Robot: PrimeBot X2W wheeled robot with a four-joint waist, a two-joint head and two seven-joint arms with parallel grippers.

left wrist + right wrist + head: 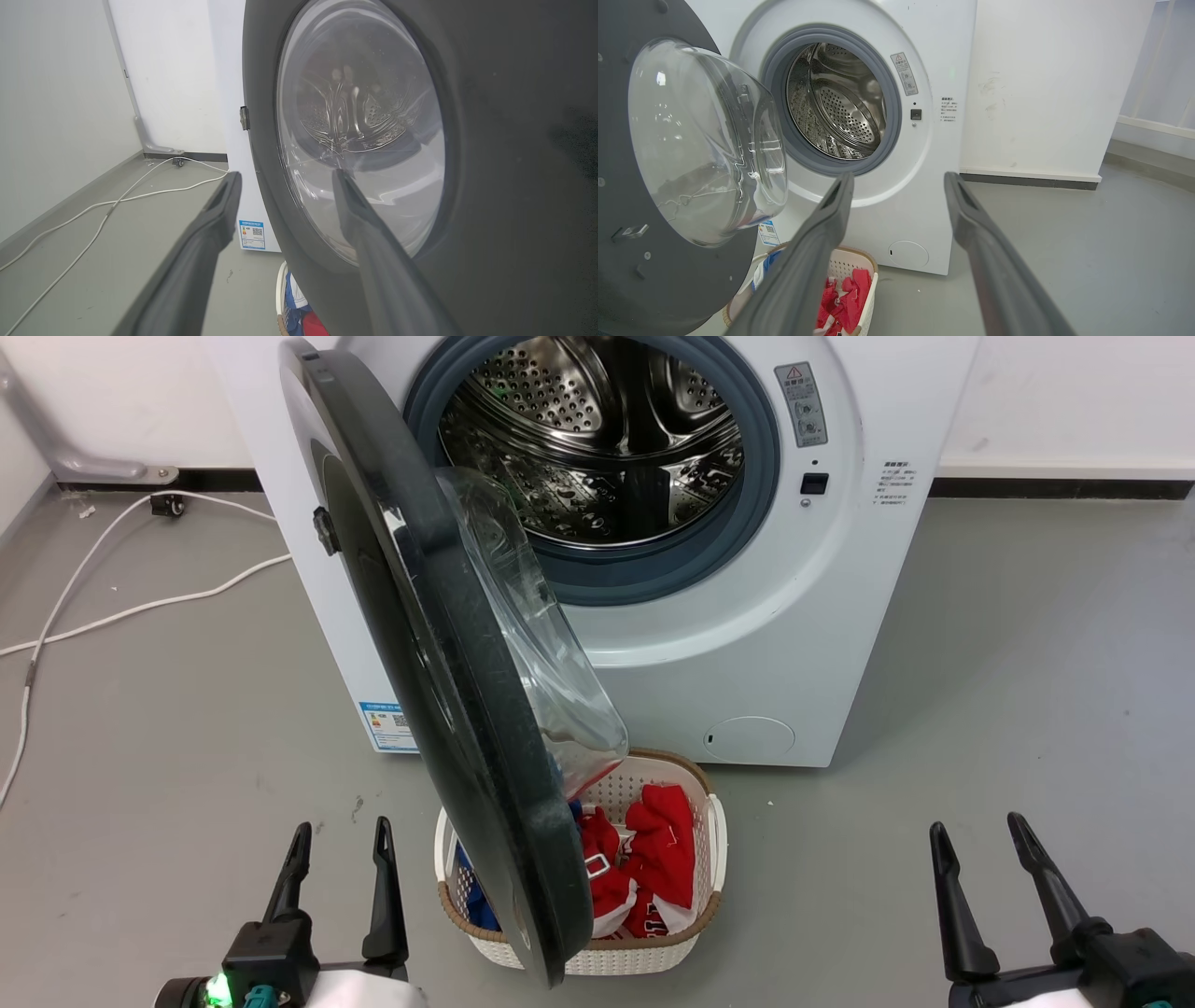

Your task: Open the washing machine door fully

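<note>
Standing half open, the large round glossy black glass-centred washing machine door (pixel 448 709) overhangs the white woven laundry basket (pixel 714 840); our left hand (pixel 341 824) and right hand (pixel 976 821) hold fingers apart, empty.

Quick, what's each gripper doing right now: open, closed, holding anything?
Left gripper: jaws open, holding nothing, by the large round glossy black washing machine door.
Right gripper: jaws open, holding nothing.

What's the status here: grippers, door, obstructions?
Left gripper and right gripper open, empty. Large round glossy black washing machine door swung out, not folded back. White woven basket of red clothes sits beneath it.
</note>
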